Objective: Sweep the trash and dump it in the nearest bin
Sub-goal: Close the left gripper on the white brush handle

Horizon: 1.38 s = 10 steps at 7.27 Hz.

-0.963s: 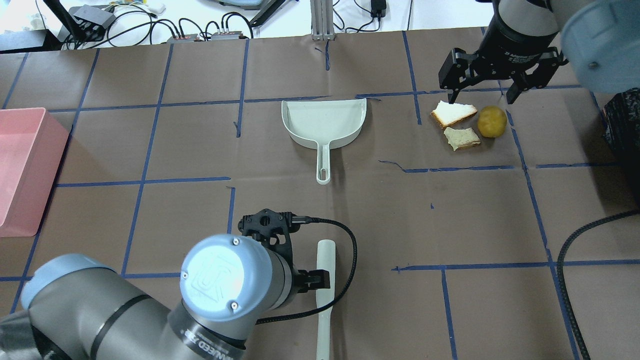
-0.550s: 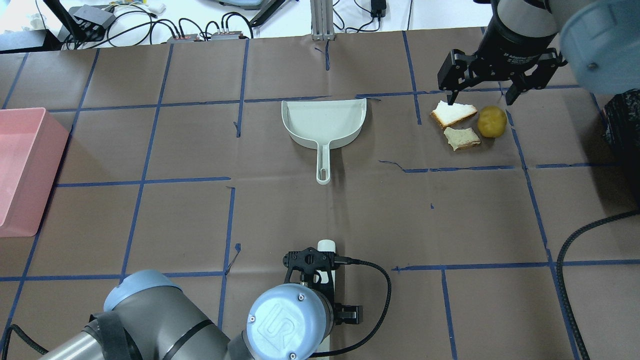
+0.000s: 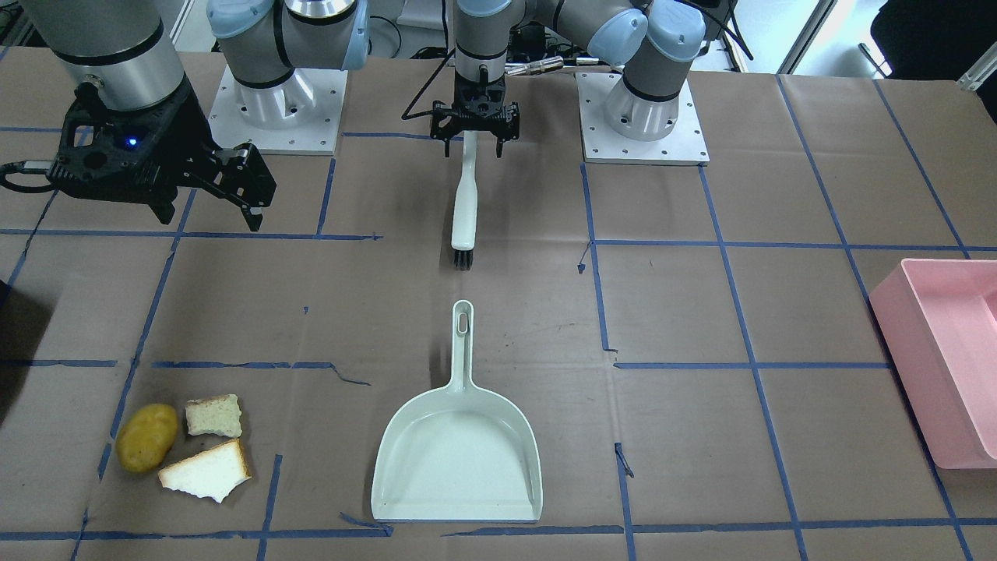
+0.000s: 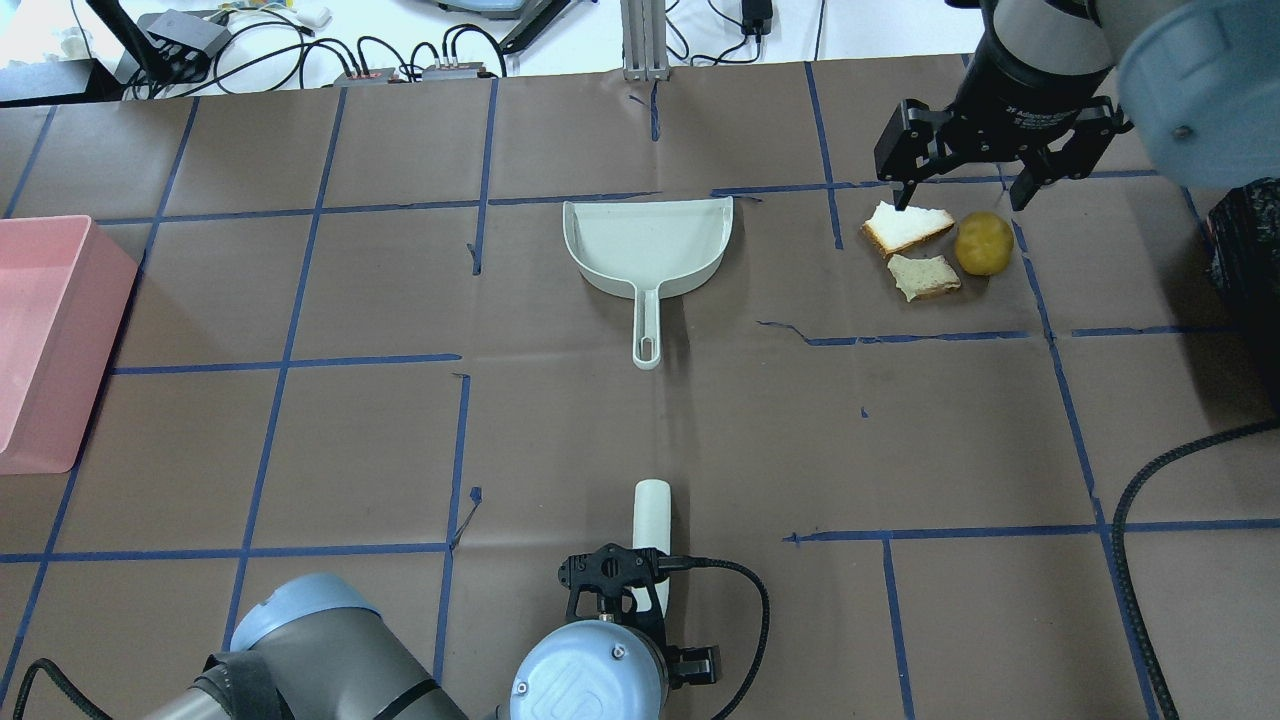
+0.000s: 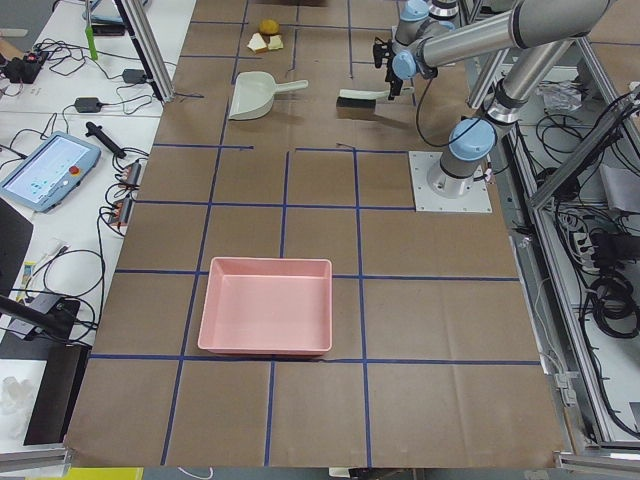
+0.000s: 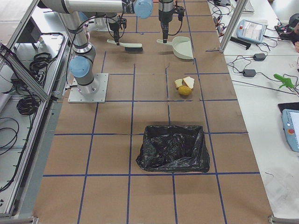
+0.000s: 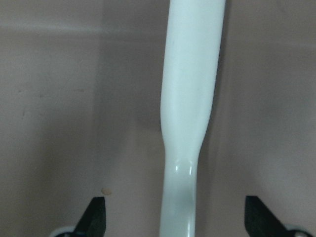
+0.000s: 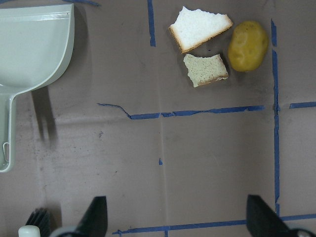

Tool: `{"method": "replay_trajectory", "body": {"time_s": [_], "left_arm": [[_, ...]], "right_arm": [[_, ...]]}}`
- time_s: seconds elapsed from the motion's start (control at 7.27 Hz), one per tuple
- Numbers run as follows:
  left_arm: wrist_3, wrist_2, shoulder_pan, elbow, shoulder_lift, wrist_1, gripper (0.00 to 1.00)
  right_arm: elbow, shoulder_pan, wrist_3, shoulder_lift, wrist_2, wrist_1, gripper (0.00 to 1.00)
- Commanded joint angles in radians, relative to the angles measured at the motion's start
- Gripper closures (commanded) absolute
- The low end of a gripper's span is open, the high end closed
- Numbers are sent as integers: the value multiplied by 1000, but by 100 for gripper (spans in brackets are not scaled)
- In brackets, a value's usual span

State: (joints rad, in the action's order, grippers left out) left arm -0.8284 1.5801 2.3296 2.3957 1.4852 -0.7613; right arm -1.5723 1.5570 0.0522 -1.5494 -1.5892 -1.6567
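A broad strip of bare table [image 4: 860, 440] is left between the dustpan [image 4: 650, 245] and the clustered scraps [image 4: 908, 228]. The brush [image 7: 190, 98] handle is flanked by gaps inside the spread fingers [image 7: 96, 217] of the left gripper [image 3: 472, 152]. The pink bin [image 4: 50, 330] and black-bagged bin [image 6: 173, 147] are placed at opposite table ends.

In your left wrist view, the brush handle [image 7: 190, 98] is smooth pale plastic with a high gloss. The dustpan [image 3: 456, 460] is the same pale plastic but duller, with a soft sheen at its rim. Your table [image 3: 818, 312] wears matt brown paper, creased and scuffed, crossed by blue tape [image 3: 701, 365]. The pink bin [image 3: 935, 366] looks like smooth plastic; the black bag [image 6: 173, 147] is crinkled, shiny film. The bread wedge [image 8: 200, 28] shows rough white crumb and brown crust, the bread chunk [image 8: 206, 70] is coarse, and the potato [image 8: 248, 45] is dull-skinned and mottled.
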Motion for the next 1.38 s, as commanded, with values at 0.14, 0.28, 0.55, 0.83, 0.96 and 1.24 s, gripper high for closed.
{"method": "replay_trajectory", "body": {"time_s": [0.14,0.28,0.55,0.83,0.96,1.24], "left_arm": [[-11,-9,13,6,10,-1,17],[-11,-11,13,6,12,-1,25],[-8,-14,13,5,10,4,55],[-32,-58,14,8,4,4,80],[-38,-84,14,6,0,0,88],[-37,-68,10,-7,-46,-26,96]], "right_arm": [[0,0,0,0,0,0,0],[0,0,0,2,0,0,0],[0,0,0,2,0,0,0],[0,0,0,2,0,0,0],[0,0,-2,2,0,0,0],[0,-2,-2,3,0,0,0]]}}
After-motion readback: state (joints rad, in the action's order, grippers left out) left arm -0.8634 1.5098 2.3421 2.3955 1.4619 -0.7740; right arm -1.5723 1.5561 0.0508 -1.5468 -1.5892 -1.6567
